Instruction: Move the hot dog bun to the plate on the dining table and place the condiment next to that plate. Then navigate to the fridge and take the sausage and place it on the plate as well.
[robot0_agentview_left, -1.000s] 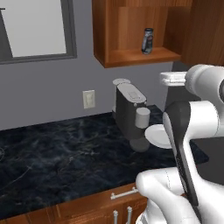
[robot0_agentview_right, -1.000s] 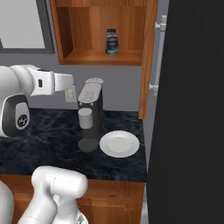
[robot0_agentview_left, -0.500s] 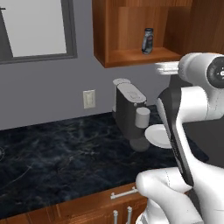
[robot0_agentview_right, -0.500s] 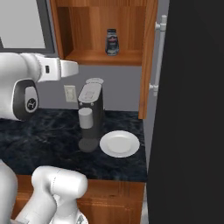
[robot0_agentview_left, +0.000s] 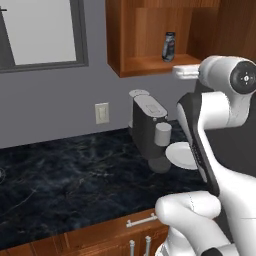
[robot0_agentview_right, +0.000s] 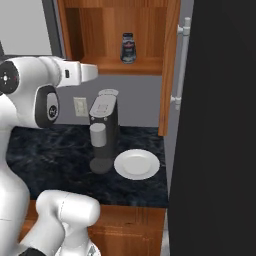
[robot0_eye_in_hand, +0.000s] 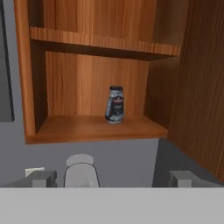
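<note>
The condiment, a small grey-dark bottle, stands upright on the lower shelf of an open wooden wall cabinet; it also shows in the left base view and in the right base view. My gripper is open, with its two fingertips wide apart and nothing between them. It is level with the shelf's front edge, pointed at the bottle and well short of it. The raised hand hangs in front of the coffee machine. The hot dog bun, the plate, the dining table and the sausage are out of view.
A grey coffee machine stands on the black marbled counter under the cabinet, with a plain white plate beside it. The fridge's dark side and pale vertical handle close off the right. A wall socket is on the grey wall.
The hand has risen from coffee-machine height to shelf height in front of the cabinet, with its jaws staying wide. The bottle, the plate and the base views have not moved.
</note>
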